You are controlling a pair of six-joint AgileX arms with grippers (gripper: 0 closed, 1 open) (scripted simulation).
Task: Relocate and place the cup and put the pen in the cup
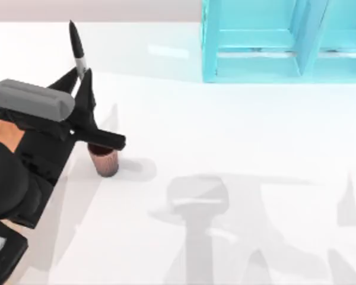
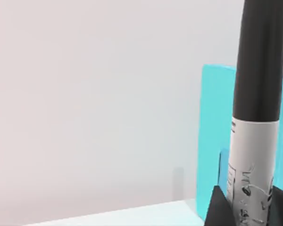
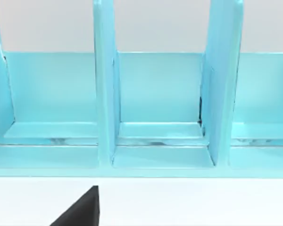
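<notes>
One white table [image 1: 237, 154], glossy and bare across its middle and right, crossed by soft grey arm shadows. At the far edge toward the right, a turquoise rack [image 1: 285, 41] with upright dividers; in the right wrist view, seen close, three of its bays [image 3: 160, 94] open toward the camera, pale wall behind. At the table's left edge, a strip of orange-brown wooden tray [image 1: 6, 133] under the left arm. Left gripper [image 1: 83, 80] at the left side, jaws closed narrowly on the pen [image 1: 78, 50], held upright with black cap on top, grey-white printed barrel [image 2: 252, 160] between the fingers. Just beside and nearer the camera, the cup [image 1: 105, 159], upright on the table. Right gripper: one dark fingertip [image 3: 82, 209] at the right wrist view's edge, jaw state impossible to tell.
</notes>
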